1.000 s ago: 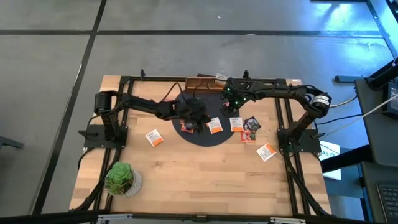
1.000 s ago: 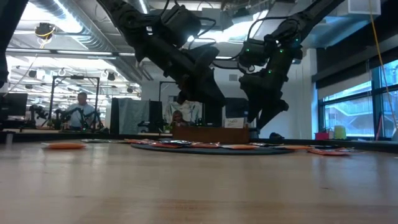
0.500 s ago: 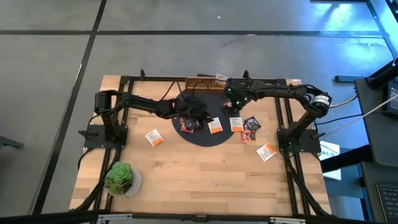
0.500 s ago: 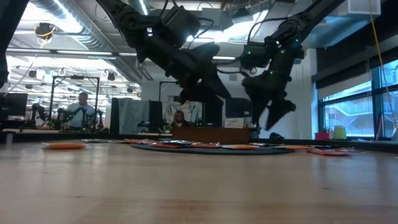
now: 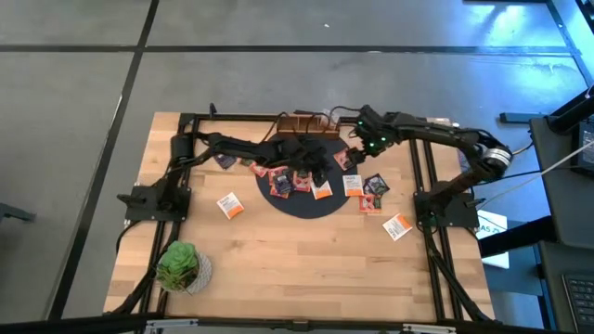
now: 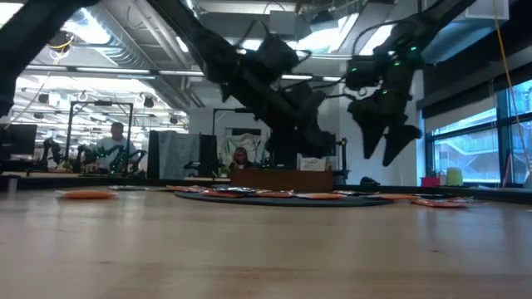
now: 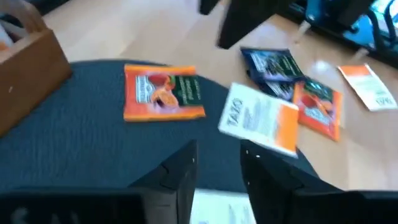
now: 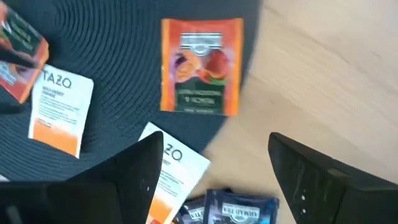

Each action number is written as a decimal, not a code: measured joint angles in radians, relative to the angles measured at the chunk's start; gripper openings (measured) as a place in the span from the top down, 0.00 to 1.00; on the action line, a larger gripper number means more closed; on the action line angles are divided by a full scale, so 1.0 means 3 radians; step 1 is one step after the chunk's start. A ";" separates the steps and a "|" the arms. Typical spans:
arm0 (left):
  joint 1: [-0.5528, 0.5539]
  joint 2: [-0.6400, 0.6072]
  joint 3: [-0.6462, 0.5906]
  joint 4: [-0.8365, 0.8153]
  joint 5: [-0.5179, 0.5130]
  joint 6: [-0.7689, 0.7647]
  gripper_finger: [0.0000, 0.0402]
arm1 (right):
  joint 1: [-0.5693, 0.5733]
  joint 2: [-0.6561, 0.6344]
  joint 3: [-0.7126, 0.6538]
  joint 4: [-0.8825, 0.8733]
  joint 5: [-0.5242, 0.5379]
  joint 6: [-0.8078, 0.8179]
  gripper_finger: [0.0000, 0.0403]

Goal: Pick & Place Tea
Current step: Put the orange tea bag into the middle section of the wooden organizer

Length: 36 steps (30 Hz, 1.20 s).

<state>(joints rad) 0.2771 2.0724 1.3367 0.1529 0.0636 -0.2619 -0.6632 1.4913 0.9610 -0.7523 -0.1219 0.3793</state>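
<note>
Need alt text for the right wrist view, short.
The right hand, fingers spread wide and holding nothing, hangs over the edge of the black round mat. An orange tea packet and two white Tazo packets lie on the mat. A dark blue packet shows between the fingers, with bare wooden table alongside.

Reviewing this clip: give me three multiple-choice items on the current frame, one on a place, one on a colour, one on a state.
1. Where does the green plant stand?
A. On the round mat
B. At the table's near corner on the left arm's side
C. In the wooden box

2. What colour is the round mat?
A. Black
B. Yellow
C. Red

3. How is the right claw?
A. Shut on a tea packet
B. Shut and empty
C. Open and empty

Answers:
1 B: the high view shows the green plant at that corner of the table.
2 A: the round mat is black.
3 C: the right claw stands wide with nothing in it.
</note>
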 joint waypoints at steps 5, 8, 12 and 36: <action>0.0078 0.0270 0.0264 0.0022 0.0091 -0.0051 0.79 | -0.0036 -0.0443 -0.0472 0.0445 -0.0014 0.0411 0.28; 0.0112 0.0438 0.0460 0.0041 0.0095 -0.0098 0.84 | -0.0010 -0.0550 -0.0737 0.0875 -0.0154 0.0669 0.28; 0.0146 0.0649 0.0660 0.0027 0.0085 -0.0131 0.90 | 0.0047 -0.0539 -0.0975 0.1210 -0.0266 0.0901 0.28; 0.0117 0.0919 0.0791 0.0024 -0.0357 -0.0386 0.99 | 0.0069 -0.0116 -0.1205 0.1983 -0.0121 0.1255 0.28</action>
<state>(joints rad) 0.3122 2.3481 1.5742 0.1600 -0.0434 -0.3776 -0.6426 1.4567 0.5995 -0.1573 -0.1581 0.7558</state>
